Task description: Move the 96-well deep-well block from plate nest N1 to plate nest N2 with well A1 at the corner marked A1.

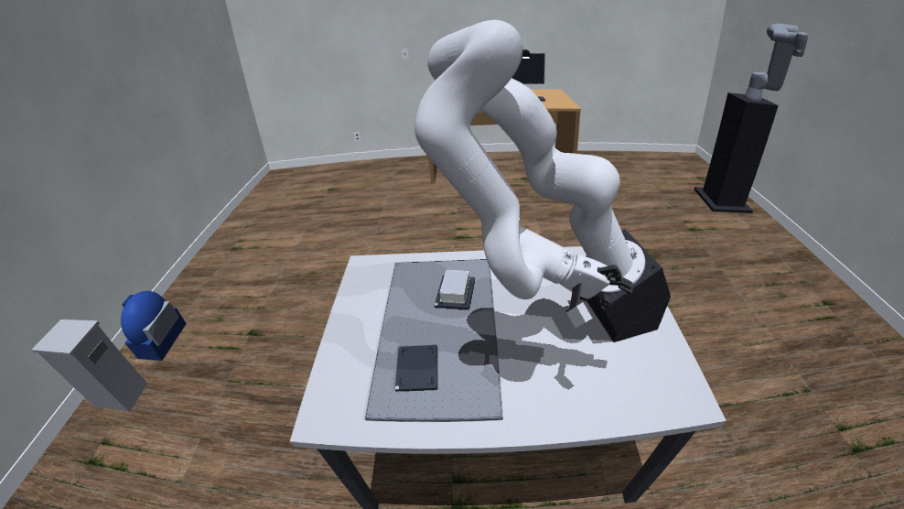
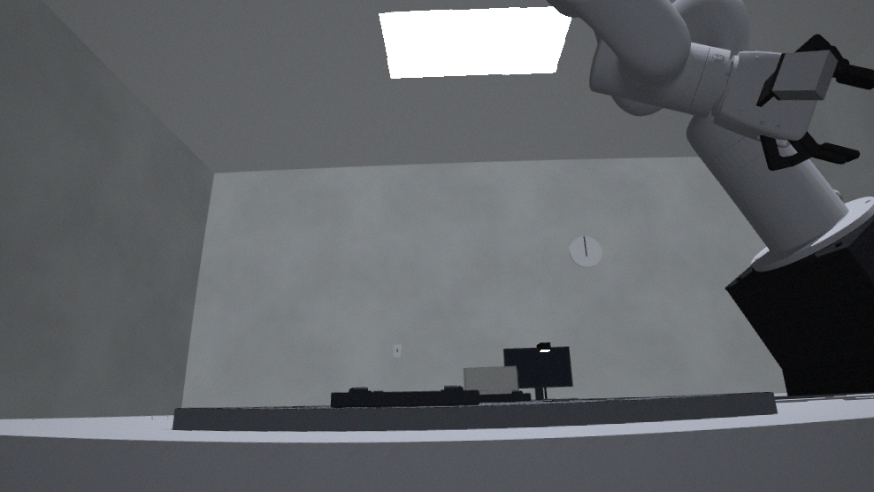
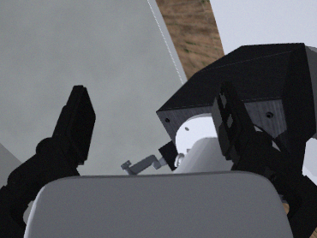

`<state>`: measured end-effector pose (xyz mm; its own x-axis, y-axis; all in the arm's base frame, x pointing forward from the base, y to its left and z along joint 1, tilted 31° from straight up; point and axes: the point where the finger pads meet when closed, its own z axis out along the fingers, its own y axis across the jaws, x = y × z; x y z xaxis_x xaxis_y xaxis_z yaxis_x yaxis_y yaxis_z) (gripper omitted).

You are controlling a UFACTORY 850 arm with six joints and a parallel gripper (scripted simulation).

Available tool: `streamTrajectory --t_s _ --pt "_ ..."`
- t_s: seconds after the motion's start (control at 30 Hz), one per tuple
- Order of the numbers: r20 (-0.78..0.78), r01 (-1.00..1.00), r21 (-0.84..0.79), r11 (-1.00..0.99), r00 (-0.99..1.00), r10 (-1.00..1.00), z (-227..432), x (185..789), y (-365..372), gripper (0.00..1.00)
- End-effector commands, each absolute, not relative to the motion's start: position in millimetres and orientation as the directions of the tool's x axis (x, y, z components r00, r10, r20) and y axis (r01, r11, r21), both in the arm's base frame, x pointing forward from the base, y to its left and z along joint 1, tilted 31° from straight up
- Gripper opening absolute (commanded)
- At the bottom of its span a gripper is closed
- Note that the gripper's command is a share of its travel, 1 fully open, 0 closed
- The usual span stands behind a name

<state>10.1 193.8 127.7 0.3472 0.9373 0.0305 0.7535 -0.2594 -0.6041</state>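
The pale deep-well block [image 1: 455, 286] sits in the dark plate nest N1 [image 1: 454, 304] at the far end of the grey perforated baseplate [image 1: 435, 341]. It shows as a pale box in the low side view [image 2: 490, 379]. Plate nest N2 [image 1: 416, 367] is a dark, empty frame at the near end of the baseplate. My gripper [image 1: 594, 285] is open and empty. It hangs close to the arm's black base [image 1: 631, 303], well to the right of both nests and above the table. In the wrist view the two black fingers stand wide apart with nothing between them.
The baseplate lies on a white table [image 1: 505, 354]. The arm's base block stands at the table's right rear. A wooden desk with a monitor [image 1: 537, 94] and a black pedestal [image 1: 736, 151] stand far off on the floor.
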Motion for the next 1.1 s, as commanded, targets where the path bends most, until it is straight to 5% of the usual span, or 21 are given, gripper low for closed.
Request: streamTrajectory --t_s 0.0,0.53,1.07 --pt "0.031 0.753 -0.604 -0.259 0.347 0.937 128 10 194 1.00" --pt "0.031 0.753 -0.604 -0.259 0.347 0.937 128 10 194 1.00" --pt "-0.008 0.601 -0.564 -0.566 0.681 0.732 125 78 217 1.00"
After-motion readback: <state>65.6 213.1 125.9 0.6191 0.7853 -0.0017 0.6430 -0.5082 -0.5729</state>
